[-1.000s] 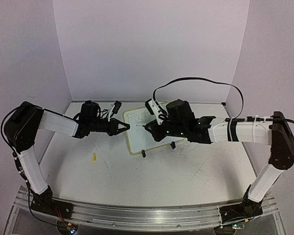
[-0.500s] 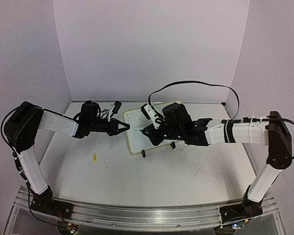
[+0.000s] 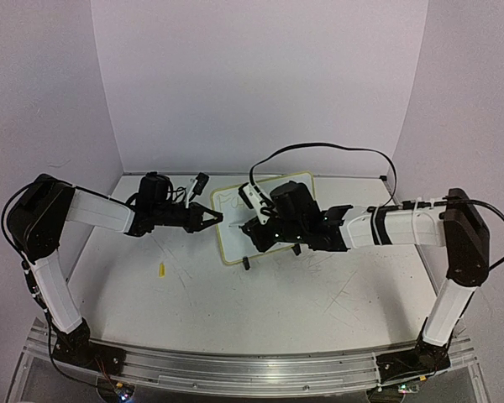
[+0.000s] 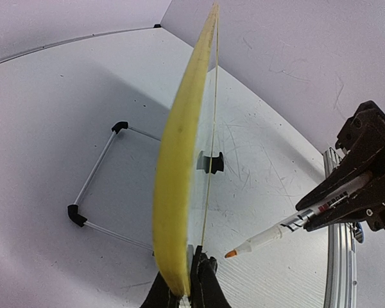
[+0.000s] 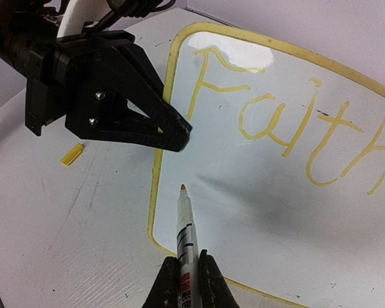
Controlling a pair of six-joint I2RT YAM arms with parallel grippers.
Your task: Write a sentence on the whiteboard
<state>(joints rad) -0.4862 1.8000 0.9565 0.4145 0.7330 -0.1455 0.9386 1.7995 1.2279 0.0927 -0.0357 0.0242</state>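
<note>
The right tool (image 5: 186, 277) pinches a marker (image 5: 187, 239) between its two fingers, orange tip pointing up over the white face of the whiteboard (image 5: 276, 192), just inside the yellow rim on the left. Whether the tip touches the board, I can't tell. "Faith" is written across the board in yellow strokes. The black left tool (image 5: 178, 133) comes in from the left, jaws drawn together at that same rim. A small yellow piece (image 5: 72, 154) lies on the scratched white table (image 5: 64, 231).
</note>
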